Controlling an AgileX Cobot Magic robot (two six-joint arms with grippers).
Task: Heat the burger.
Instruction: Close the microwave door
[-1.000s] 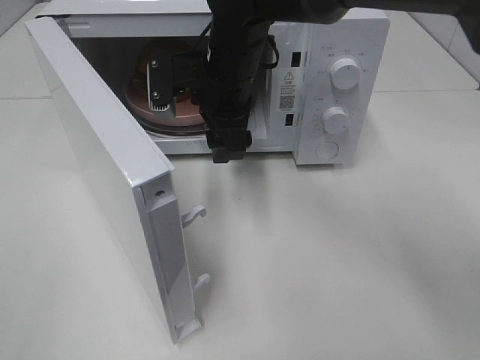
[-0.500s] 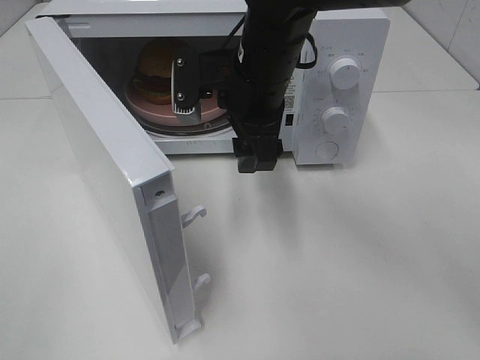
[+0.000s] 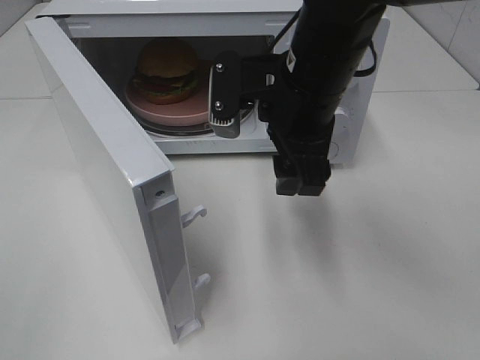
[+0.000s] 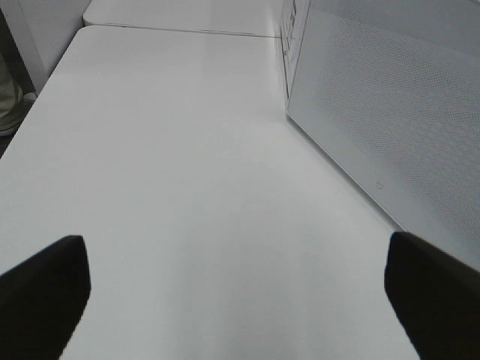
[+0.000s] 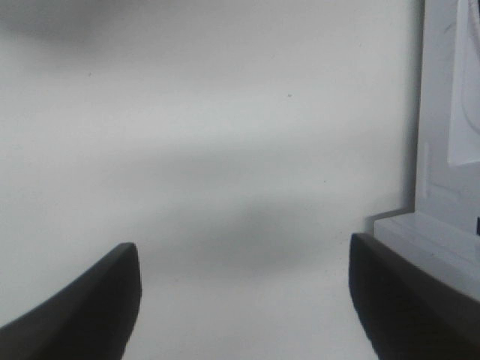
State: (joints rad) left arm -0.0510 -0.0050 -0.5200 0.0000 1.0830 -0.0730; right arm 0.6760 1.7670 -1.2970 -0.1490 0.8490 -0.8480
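As the burger (image 3: 166,69) rests on its plate (image 3: 150,111) inside the microwave (image 3: 150,26) for heating, the right end effector (image 5: 244,255) hangs wide and empty just outside it; the door (image 3: 97,150) stands open.

Lab-style test bench: plain white table (image 3: 375,285), microwave (image 3: 172,26), black robot arm (image 3: 322,75).
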